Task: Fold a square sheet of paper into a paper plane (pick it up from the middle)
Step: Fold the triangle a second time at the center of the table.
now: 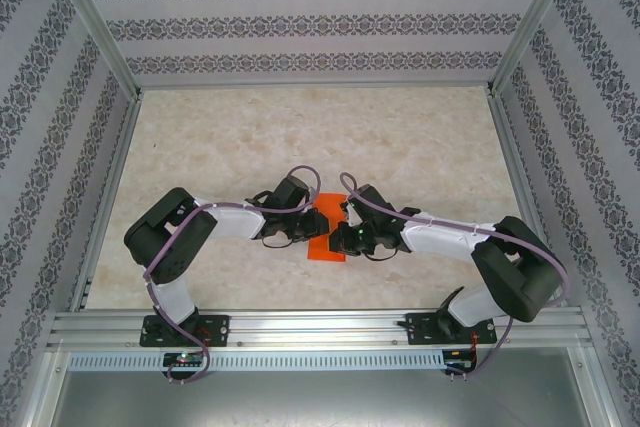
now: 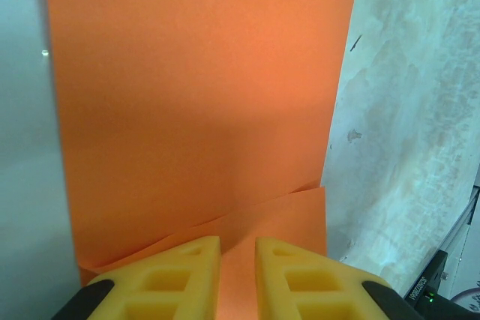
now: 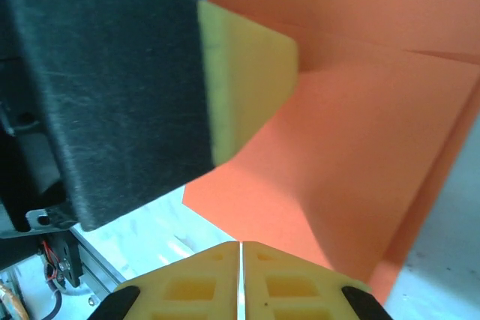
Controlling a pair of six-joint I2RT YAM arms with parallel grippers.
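Above the pale marbled table [image 1: 400, 137], my left gripper [image 2: 238, 251] is part open over the near edge of the part-folded orange sheet of paper [image 2: 195, 110], whose length runs straight away from those fingers. My right gripper [image 3: 241, 251], pads pressed together, sits at the sheet's lower edge.

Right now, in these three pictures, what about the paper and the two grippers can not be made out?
Top view: the left gripper and right gripper cover most of the paper; its folds are too small.
Left wrist view: the picture's edge cuts off the paper; whether the fingers touch it is unclear.
Right wrist view: shut fingers hide any paper between them.
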